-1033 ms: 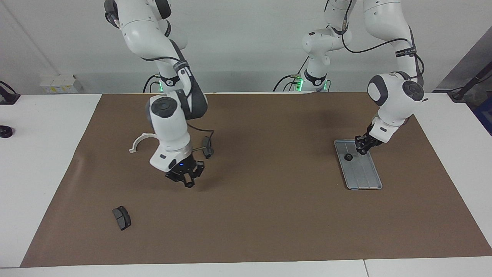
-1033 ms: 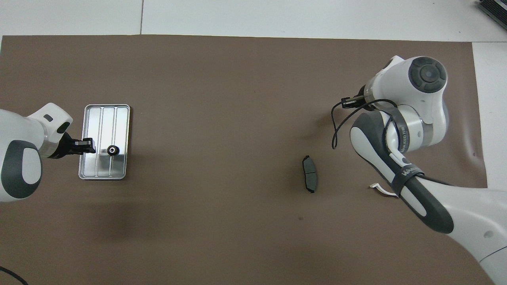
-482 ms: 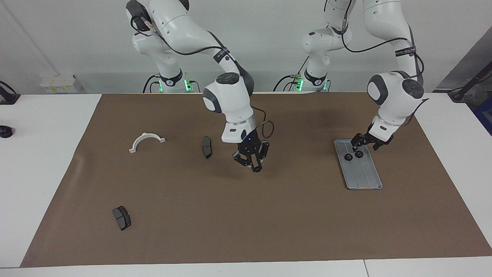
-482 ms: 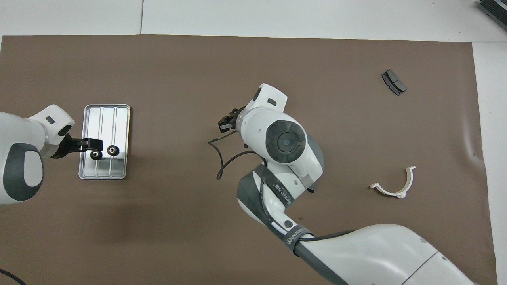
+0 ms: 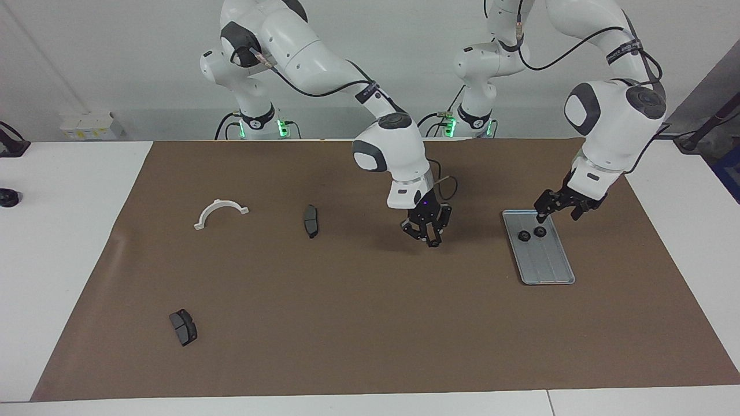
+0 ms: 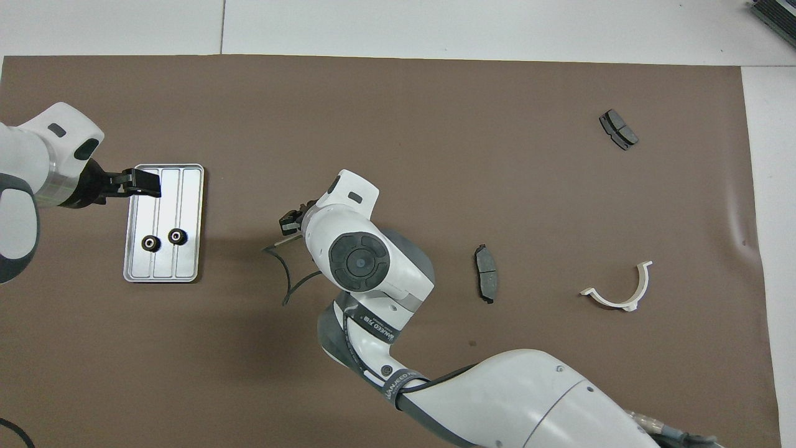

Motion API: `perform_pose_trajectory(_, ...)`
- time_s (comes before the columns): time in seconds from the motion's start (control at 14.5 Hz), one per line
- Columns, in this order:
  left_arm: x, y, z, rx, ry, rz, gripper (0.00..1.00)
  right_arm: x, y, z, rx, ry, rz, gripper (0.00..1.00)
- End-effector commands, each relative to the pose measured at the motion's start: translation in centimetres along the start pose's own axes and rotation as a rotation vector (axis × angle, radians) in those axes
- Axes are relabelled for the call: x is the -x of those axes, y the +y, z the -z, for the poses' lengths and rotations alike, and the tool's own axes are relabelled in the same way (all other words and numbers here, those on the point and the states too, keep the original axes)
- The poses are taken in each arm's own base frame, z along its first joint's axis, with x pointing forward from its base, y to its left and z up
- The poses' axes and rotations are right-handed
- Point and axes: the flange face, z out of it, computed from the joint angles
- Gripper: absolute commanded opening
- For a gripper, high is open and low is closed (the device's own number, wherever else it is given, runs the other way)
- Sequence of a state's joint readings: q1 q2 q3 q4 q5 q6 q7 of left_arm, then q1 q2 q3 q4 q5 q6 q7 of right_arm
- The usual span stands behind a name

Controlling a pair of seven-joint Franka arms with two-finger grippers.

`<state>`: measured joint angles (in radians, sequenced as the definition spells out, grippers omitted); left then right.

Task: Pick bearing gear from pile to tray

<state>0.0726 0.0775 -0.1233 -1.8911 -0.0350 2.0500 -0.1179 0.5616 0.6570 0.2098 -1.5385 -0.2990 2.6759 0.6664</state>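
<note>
Second bearing gear now down in the tray, beside the first gear. Both flat on the grooved floor, in the half of the tray nearer the robots, close together but seemingly not touching. A second ago only one in there.

Left hand lifted clear, raised above the tray, fingers spread apart, nothing between them. A second ago low over the tray floor and closed. Judged: drop-off done, release clean, neither gear knocked.

Right hand swung across from the right arm's end of the counter, now up over bare brown mat a short way from the tray, toward the right arm's end. Fingers apart or together: cannot tell. Carrying a gear or not: cannot tell either.

Leftovers well apart from the tray, all toward the right arm's end: one brake pad, a second brake pad, white half-ring bracket. No loose gear seen among them.

Judged: two gears delivered, possibly a third on its way. Left arm to reach across the tray toward the right hand next. Risk: a new gear landing on those already there.
</note>
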Motion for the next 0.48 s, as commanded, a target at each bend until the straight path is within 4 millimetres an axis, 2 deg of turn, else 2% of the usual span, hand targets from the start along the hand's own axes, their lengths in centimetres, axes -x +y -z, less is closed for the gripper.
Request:
perform_pose_trajectory(0.0, -0.1, 4.8, 0.1, 0.014, 0.023, 0.103, 1.0, -0.5, 0.3, -0.6, 0.022, 0.026, -0.022, 0.76)
perform_pose_trajectory(0.14, 0.1, 7.0, -0.6, 0.032, 0.063, 0.097, 1.0, -0.7, 0.4, -0.5, 0.025, 0.02, -0.033, 0.88)
perform_pose_trajectory(0.21, 0.2, 8.1, -0.7, 0.039, 0.074, 0.115, 1.0, -1.0, 0.8, -0.5, 0.034, 0.018, -0.037, 0.88)
perform_pose_trajectory(0.28, 0.1, 9.6, -1.7, 0.05, 0.083, 0.149, 1.0, -1.6, 1.8, -0.3, 0.048, 0.018, -0.048, 0.88)
perform_pose_trajectory(0.34, 0.3, 11.2, -2.2, 0.061, 0.093, 0.168, 1.0, -3.3, 3.5, 0.6, 0.062, 0.035, -0.073, 0.88)
perform_pose_trajectory(0.41, 0.3, 12.6, -3.6, 0.06, 0.077, 0.181, 1.0, -4.9, 5.1, 2.0, 0.083, 0.043, -0.095, 0.9)
